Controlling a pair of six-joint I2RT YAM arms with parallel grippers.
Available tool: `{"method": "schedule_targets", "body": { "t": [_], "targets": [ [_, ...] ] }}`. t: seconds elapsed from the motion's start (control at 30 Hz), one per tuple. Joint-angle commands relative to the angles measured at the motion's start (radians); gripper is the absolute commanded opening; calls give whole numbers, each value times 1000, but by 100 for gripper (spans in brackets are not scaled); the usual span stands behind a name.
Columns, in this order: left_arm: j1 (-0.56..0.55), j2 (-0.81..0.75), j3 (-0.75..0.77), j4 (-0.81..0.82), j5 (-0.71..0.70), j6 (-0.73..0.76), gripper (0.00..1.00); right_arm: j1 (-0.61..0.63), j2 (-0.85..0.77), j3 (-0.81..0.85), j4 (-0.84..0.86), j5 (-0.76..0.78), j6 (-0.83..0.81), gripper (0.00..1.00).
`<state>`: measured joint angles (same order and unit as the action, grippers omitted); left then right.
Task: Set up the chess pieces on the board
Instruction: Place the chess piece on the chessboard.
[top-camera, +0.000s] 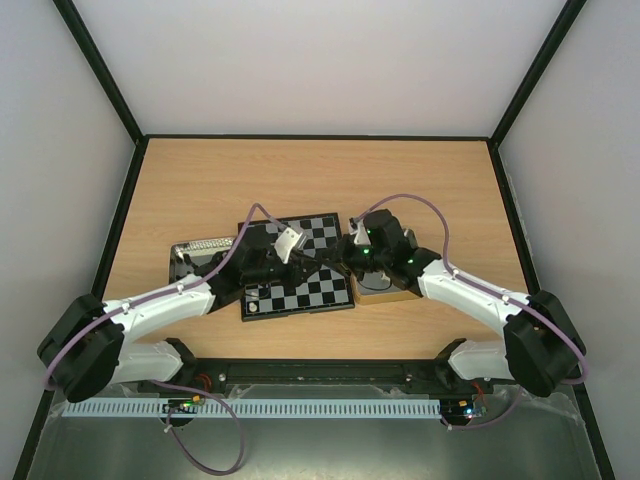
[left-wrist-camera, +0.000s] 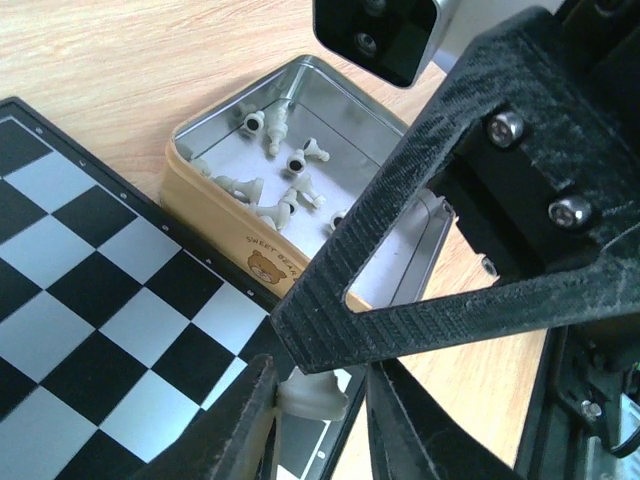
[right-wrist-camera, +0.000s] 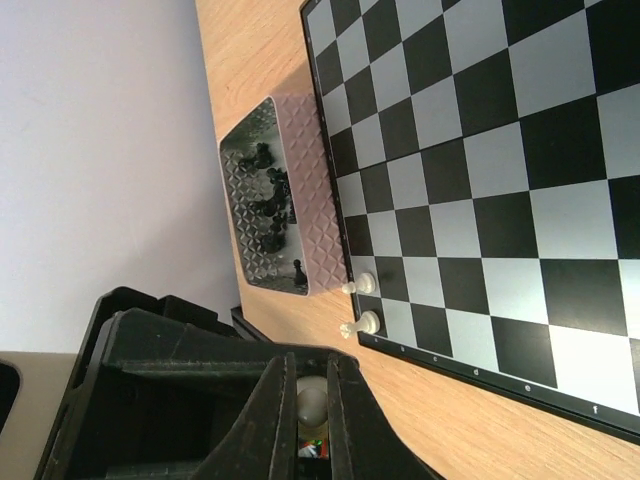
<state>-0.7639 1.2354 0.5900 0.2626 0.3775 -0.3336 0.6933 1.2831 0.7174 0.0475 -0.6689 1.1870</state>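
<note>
Right gripper (right-wrist-camera: 310, 375), ribbed black plastic, clamped on a round-headed cream piece (right-wrist-camera: 310, 400).
Left gripper (left-wrist-camera: 318, 385) stands narrow around the same cream piece (left-wrist-camera: 312, 400), grip unclear; the glossy black-and-silver checked board (top-camera: 310, 292) lies flat on the wood-grain table (top-camera: 320, 180) between both arms.

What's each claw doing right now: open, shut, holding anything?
Left claw: cream-white piece between its fingers; clamped or not, cannot tell.
Right claw: shut on the same cream-white piece.
</note>
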Motion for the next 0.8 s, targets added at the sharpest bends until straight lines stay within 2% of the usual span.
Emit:
{"method": "schedule_targets", "body": {
  "t": [0.0,0.17,0.3,0.4,0.57,0.77],
  "targets": [
    [-5,-28,11,80,59,96,20,9,16,50,-75,-56,-80,5],
    [-4,-19,11,65,58,115,6,8,11,61,-73,-42,-91,11],
    [-5,-25,0,68,72,148,3,9,0,87,-106,-21,-157,25],
    [-5,-29,9,59,98,197,3,9,-15,97,-139,-30,-233,29],
    [-4,-35,23,19,125,270,3,9,-60,89,-187,-62,-305,26],
    [-5,-48,10,13,132,300,3,9,-103,61,-188,-65,-314,11]
  ]
}}
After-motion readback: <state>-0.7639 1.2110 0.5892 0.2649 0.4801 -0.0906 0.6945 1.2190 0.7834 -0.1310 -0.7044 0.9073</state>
